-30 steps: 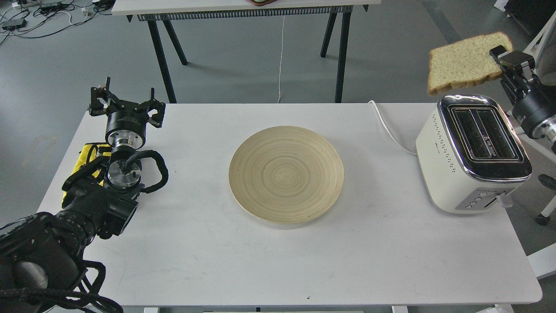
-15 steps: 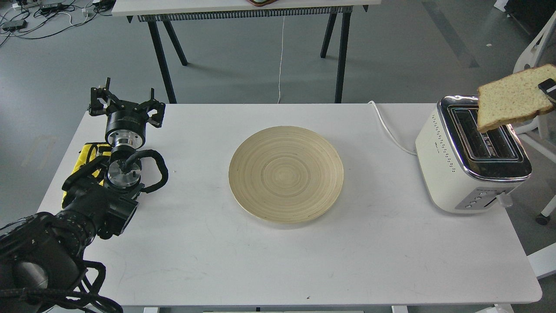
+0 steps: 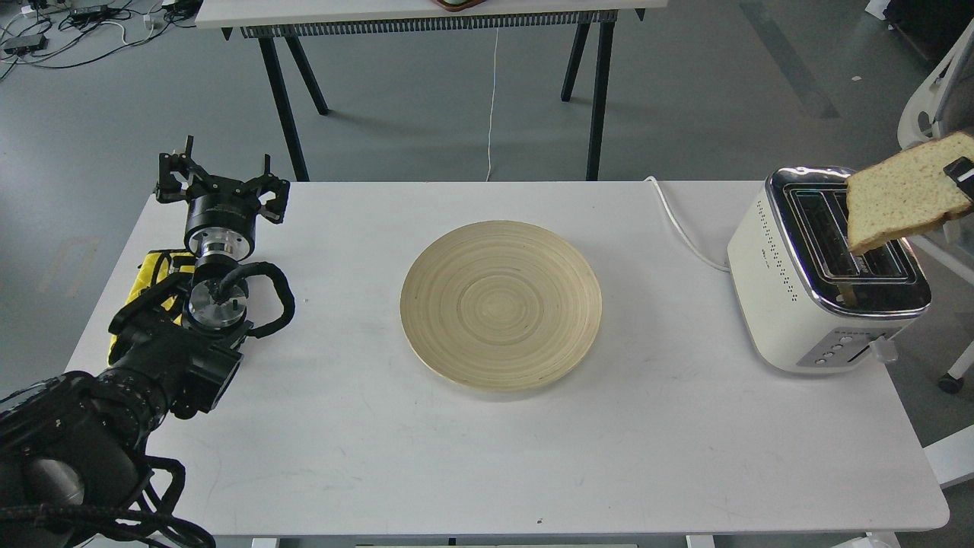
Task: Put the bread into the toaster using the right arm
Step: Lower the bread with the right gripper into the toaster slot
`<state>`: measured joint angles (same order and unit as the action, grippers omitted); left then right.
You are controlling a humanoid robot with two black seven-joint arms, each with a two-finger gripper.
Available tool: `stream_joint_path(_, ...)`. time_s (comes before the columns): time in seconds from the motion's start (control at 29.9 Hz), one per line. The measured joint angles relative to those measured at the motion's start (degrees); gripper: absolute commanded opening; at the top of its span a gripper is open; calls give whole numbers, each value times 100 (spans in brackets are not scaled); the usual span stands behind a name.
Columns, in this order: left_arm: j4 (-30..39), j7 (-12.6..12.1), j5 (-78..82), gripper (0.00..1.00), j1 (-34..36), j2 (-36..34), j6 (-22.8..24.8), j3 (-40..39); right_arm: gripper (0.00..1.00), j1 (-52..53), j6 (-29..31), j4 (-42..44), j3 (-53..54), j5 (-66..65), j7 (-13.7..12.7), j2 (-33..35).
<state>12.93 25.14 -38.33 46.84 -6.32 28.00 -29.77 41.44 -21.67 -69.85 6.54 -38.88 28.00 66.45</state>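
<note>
Our right gripper [image 3: 960,170], clamped on the bread [image 3: 905,200] at the far right edge, has lowered the slice toward the toaster [image 3: 784,289], its corner now just above the slots, while our left gripper [image 3: 221,183] rests spread open.

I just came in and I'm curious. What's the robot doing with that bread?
The right pincer, mostly out of view at the picture's edge, holds the bread tilted over the toaster, with its low corner near a slot. It is not in yet. The left pincer rests open over the table, holding nothing. The plate in the middle is bare.
</note>
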Motion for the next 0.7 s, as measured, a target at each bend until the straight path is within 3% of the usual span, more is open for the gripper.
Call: stream_joint_path(0.7, 2, 0, 0, 100, 0, 0, 0, 4, 13, 4, 23, 235, -139, -178, 0, -344)
